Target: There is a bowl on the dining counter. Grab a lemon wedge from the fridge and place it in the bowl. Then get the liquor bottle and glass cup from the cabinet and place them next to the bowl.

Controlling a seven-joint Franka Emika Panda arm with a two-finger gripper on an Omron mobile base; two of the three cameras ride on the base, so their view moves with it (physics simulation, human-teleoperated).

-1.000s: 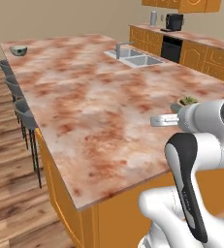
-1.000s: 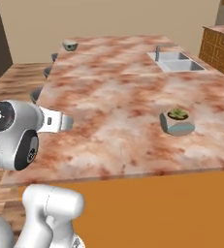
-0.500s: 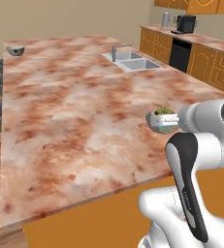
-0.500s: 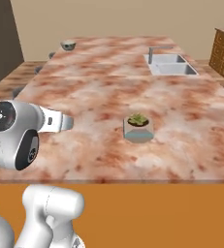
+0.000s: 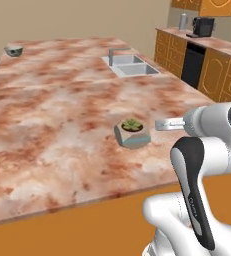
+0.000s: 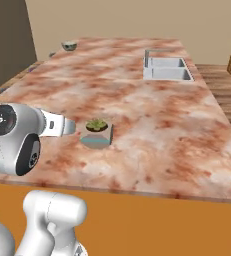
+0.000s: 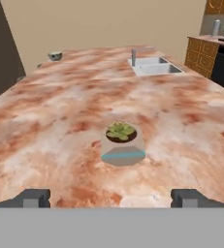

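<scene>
A small grey bowl sits at the far corner of the marble dining counter. My gripper hangs open and empty over the counter's near edge, far from the bowl. Its two dark fingertips stand wide apart, pointing along the counter. The lemon wedge, the liquor bottle and the glass cup are out of view.
A potted succulent stands just ahead of the gripper. A sink is set into the far right of the counter. Wooden cabinets with a coffee machine line the right wall.
The whole picture has shifted, so the base has driven along the counter. The succulent now lies nearer the centre of the views. The gripper stays open.
</scene>
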